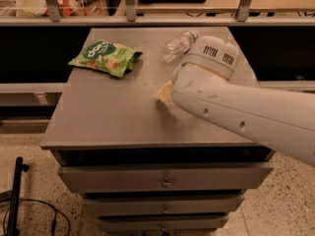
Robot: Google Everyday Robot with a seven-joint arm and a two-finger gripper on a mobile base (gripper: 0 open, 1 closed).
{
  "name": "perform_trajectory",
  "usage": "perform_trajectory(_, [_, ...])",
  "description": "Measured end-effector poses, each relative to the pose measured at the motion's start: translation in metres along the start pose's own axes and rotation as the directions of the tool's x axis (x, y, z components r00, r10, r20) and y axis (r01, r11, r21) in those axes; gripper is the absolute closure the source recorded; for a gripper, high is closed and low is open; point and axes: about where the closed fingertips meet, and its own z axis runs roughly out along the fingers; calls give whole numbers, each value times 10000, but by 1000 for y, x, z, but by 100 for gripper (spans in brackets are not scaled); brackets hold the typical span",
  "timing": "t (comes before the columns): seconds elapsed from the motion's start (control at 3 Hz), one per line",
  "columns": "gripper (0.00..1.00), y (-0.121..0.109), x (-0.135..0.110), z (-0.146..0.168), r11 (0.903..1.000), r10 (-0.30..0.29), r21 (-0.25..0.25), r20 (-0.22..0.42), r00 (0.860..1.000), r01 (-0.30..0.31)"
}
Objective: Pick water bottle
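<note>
Evidently the water bottle (178, 44) is being approached; the end effector is hidden beneath the arm (236, 107), so its state cannot be told. Alignment over the bottle is needed next.

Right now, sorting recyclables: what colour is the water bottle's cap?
White bottle cap, camera view; gripper hidden behind the arm.

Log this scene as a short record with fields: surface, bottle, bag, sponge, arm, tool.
surface: grey drawer cabinet, top in use
bottle: water bottle lying on its side near the back edge, nothing holding it
bag: green snack bag lying flat, back left
sponge: none in view
arm: white arm reaching in from the right over the top
tool: not visible, hidden behind the arm
</note>
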Motion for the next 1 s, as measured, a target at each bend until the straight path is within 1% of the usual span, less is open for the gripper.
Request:
perform_trajectory(0.33, [0,-1,-2,-2,10000,-2,-1,3,10000,2])
perform_trajectory(0.67, [0,-8,-9,-2,9991,203,359,350,9992,-216])
perform_trajectory(1.0, [0,-19,-17,-4,9955,497,773,692,9964,-551])
